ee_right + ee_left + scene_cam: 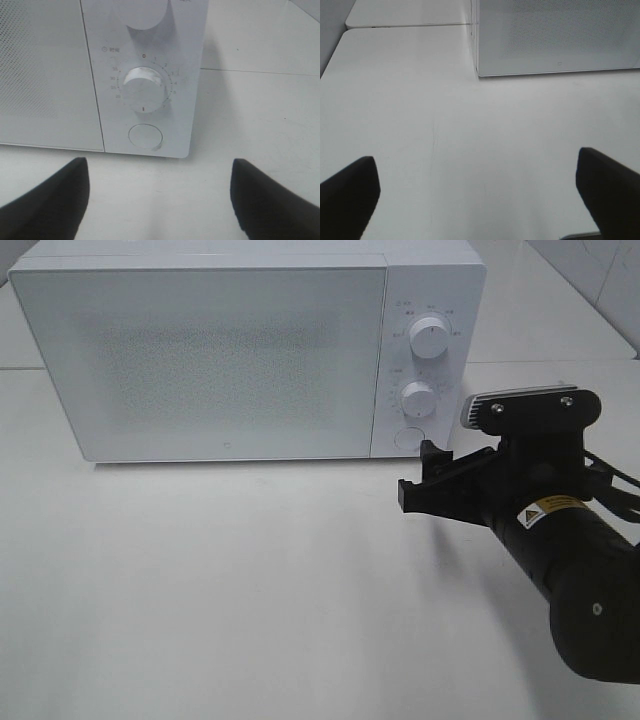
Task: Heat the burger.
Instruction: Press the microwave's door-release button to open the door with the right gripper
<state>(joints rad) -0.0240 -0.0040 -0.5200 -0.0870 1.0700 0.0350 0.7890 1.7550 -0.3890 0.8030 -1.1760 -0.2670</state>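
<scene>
The burger is out of view in all three views. A white microwave stands at the back of the table with its door closed. My right gripper hovers open just in front of the control panel, close to the round button under the lower knob. In the right wrist view the right gripper faces the lower knob and the button, with nothing between its fingers. My left gripper is open over bare table, short of the microwave.
An upper knob sits above the lower one on the panel. The white tabletop stretches in front of the microwave. A seam between table sections runs behind it.
</scene>
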